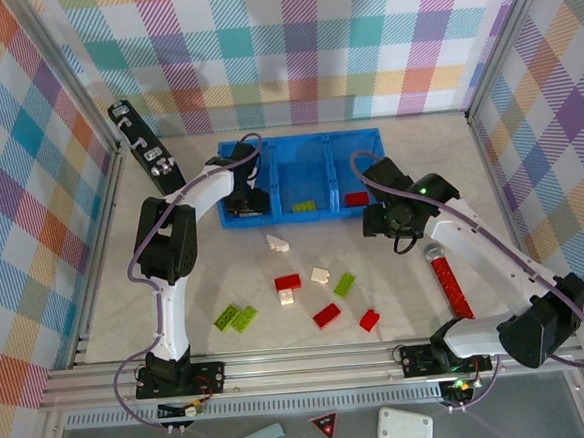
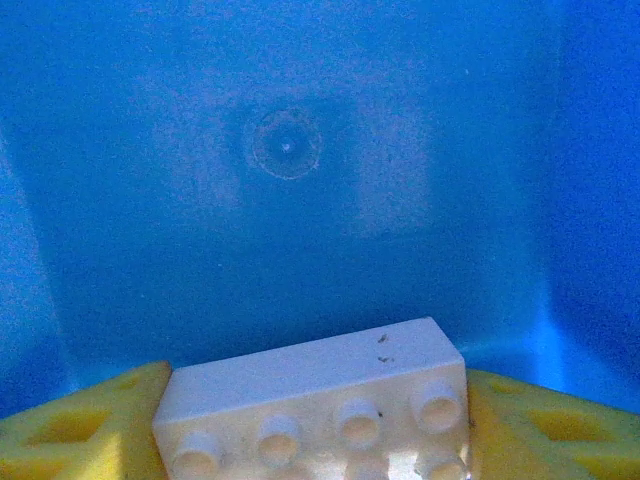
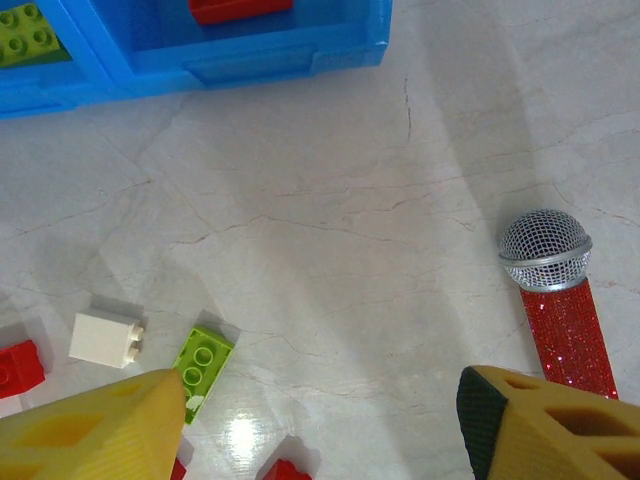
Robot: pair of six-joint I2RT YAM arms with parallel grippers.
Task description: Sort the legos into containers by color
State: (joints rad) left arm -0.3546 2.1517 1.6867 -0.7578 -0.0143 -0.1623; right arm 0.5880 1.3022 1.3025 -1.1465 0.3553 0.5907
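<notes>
A cream-white lego [image 2: 320,385] sits between the yellow fingers [image 2: 80,435] of the left tool [image 1: 248,200]. Its studs face the wrist camera, and both fingers are at its ends, but the tool is opening. It hangs inside the left compartment of the blue tray [image 1: 297,140], over that compartment's bare blue floor. The middle compartment holds a lime green lego [image 1: 306,206], and the right compartment holds a red lego [image 1: 356,198].

On the tabletop [image 1: 397,292], on the near side of the tray, lie loose legos [image 1: 327,315]. They are red, green and cream-white; the closest to the tray is a white one just in front of the middle compartment, and the rest are scattered nearer the arm bases.

The right tool [image 1: 382,220] hangs just in front of the tray's right compartment, over bare tabletop. Its fingers [image 3: 100,430] stand apart with nothing between them. Near that same corner, on the side away from the tray, lies a microphone [image 3: 545,250] with a silver mesh head and a red glitter handle.
</notes>
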